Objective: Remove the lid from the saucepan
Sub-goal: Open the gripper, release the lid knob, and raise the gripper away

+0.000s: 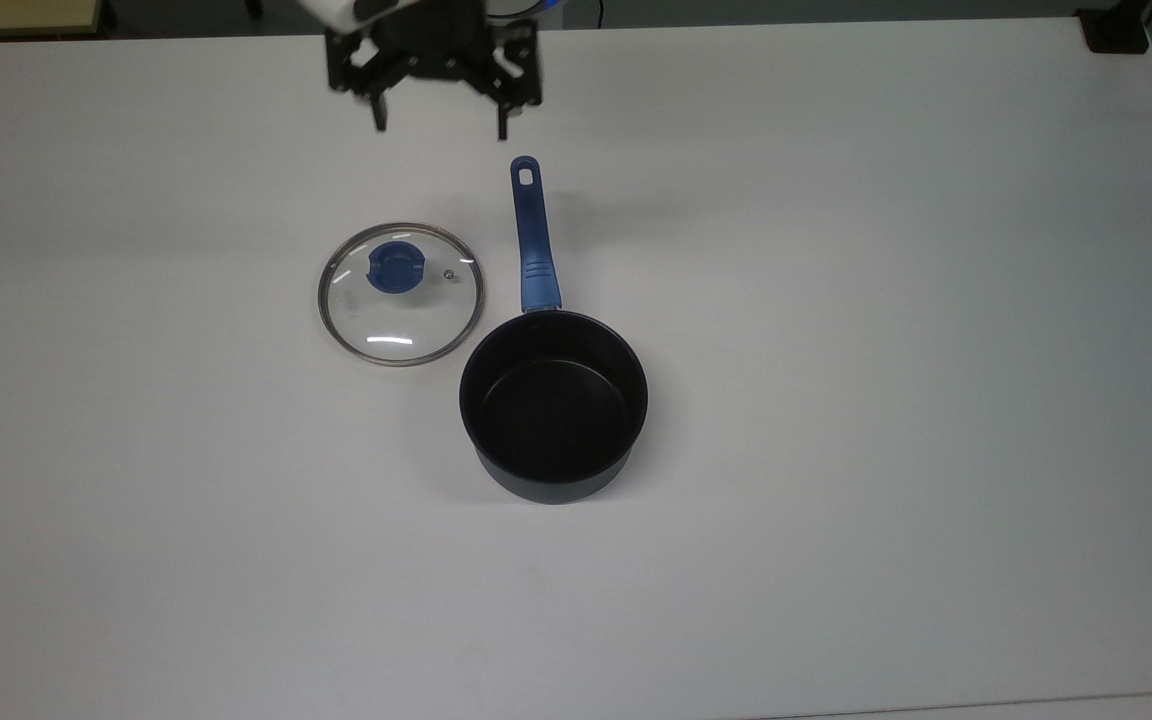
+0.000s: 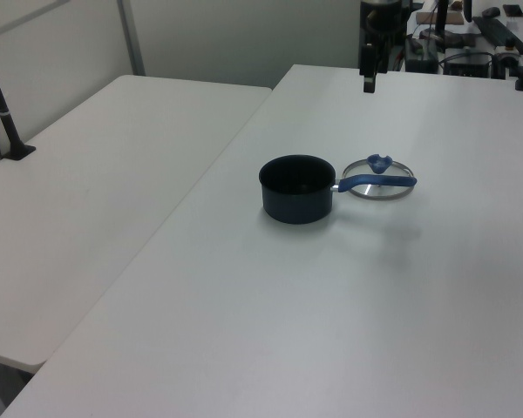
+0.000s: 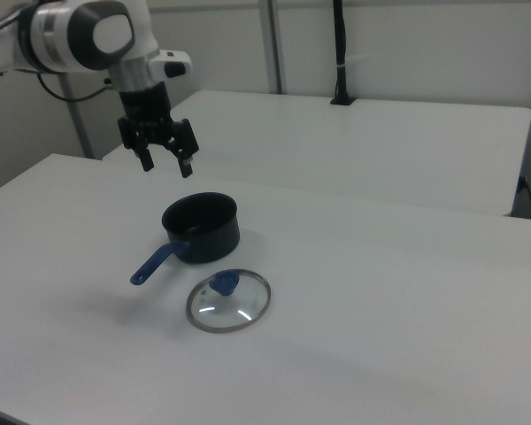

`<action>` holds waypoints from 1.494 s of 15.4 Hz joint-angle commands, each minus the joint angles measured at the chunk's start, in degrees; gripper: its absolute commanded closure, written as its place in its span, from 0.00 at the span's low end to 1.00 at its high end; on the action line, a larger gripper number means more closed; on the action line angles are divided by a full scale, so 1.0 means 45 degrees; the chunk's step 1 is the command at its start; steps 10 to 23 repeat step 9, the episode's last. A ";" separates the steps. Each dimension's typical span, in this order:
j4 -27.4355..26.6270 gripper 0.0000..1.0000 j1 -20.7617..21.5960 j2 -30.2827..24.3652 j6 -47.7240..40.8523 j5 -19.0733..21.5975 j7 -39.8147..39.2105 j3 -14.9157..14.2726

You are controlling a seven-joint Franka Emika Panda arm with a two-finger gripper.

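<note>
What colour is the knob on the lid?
Blue. The knob sits on the clear glass lid, shown best in the top view.
</note>
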 commanded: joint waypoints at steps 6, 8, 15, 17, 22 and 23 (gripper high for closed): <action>-0.0221 0.00 0.0512 -0.0966 -0.1063 0.0320 0.0640 -0.0178; -0.0241 0.00 0.0785 -0.0966 -0.1238 0.0281 0.0640 -0.0275; -0.0241 0.00 0.0748 -0.0966 -0.1374 0.0281 0.0621 -0.0275; -0.0241 0.00 0.0748 -0.0966 -0.1374 0.0281 0.0621 -0.0275; -0.0241 0.00 0.0748 -0.0966 -0.1374 0.0281 0.0621 -0.0275; -0.0241 0.00 0.0748 -0.0966 -0.1374 0.0281 0.0621 -0.0275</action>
